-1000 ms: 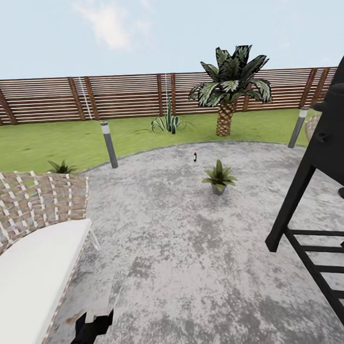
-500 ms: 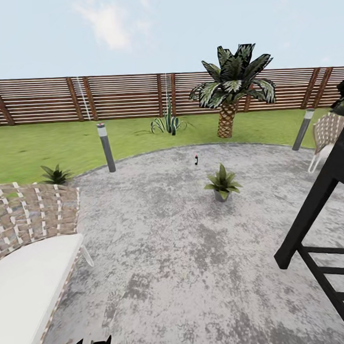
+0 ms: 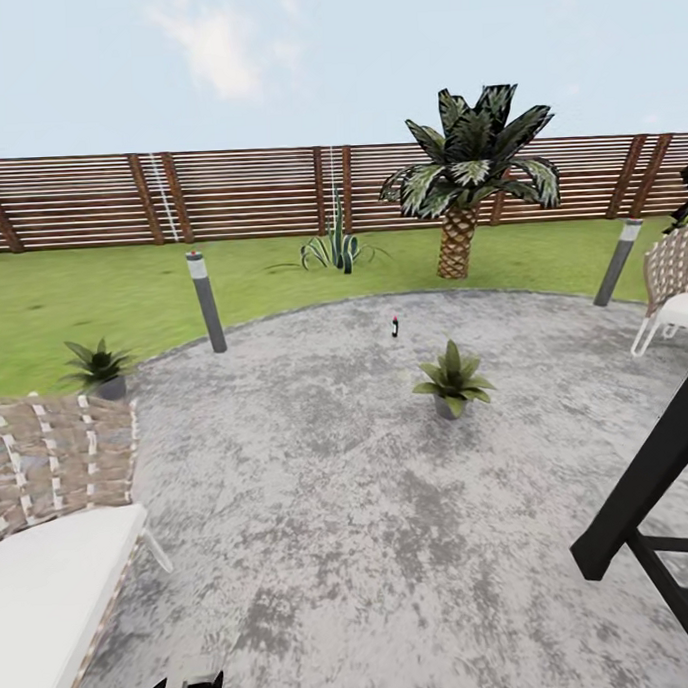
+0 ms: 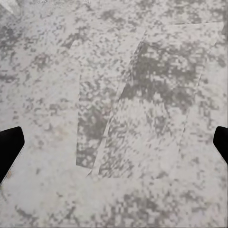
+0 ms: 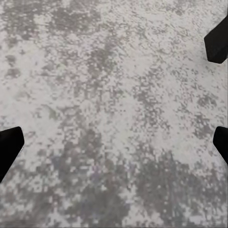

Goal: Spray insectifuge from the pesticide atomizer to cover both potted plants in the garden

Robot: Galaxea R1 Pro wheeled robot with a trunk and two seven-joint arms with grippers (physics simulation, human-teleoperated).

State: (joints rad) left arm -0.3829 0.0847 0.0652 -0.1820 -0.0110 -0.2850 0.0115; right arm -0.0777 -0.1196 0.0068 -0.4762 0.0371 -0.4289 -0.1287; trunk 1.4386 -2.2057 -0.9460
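Left gripper (image 4: 114, 142) spread wide, empty; pesticide atomizer (image 3: 394, 326) stands upright.

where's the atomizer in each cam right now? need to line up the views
Head view: the pesticide atomizer stands on the patio near its far edge, beyond the nearer potted plant.
Left wrist view: not in it; bare patio stone.
Right wrist view: not in it; same stone.
Shared landmark: the mottled grey patio.
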